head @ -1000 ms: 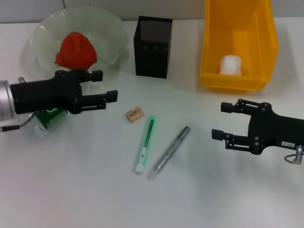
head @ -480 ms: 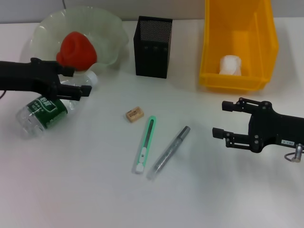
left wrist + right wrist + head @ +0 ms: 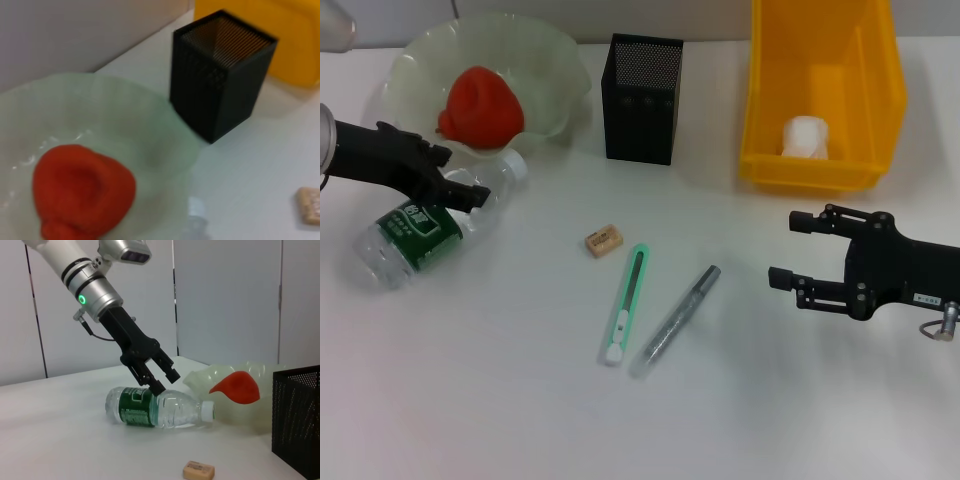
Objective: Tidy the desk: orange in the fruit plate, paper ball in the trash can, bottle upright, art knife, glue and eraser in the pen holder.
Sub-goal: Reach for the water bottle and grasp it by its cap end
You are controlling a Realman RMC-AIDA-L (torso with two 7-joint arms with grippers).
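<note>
Glue (image 3: 675, 320) is lying flat nearest the front of the white bench (image 3: 500, 400), slanting beside the art knife (image 3: 625, 303), the two close together but not touching. Just beyond the knife's far end the eraser (image 3: 603, 241) is sitting alone. Off to the right, the right gripper (image 3: 798, 252) is hovering over bare bench with its jaws apart, holding nothing. On the left, the bottle (image 3: 432, 228) is lying on its side with its white cap pointing toward the fruit plate (image 3: 555, 75). The left gripper (image 3: 458, 172) is reaching down at the bottle's clear shoulder with its jaws spread; the lower finger looks to be touching the plastic, but no grip is closed on it. Farther back, the orange (image 3: 480, 104) is resting inside the fruit plate, the pen holder (image 3: 642, 98) is standing upright beside it, and the paper ball (image 3: 807, 137) is sitting in the trash can (image 3: 775, 100).
</note>
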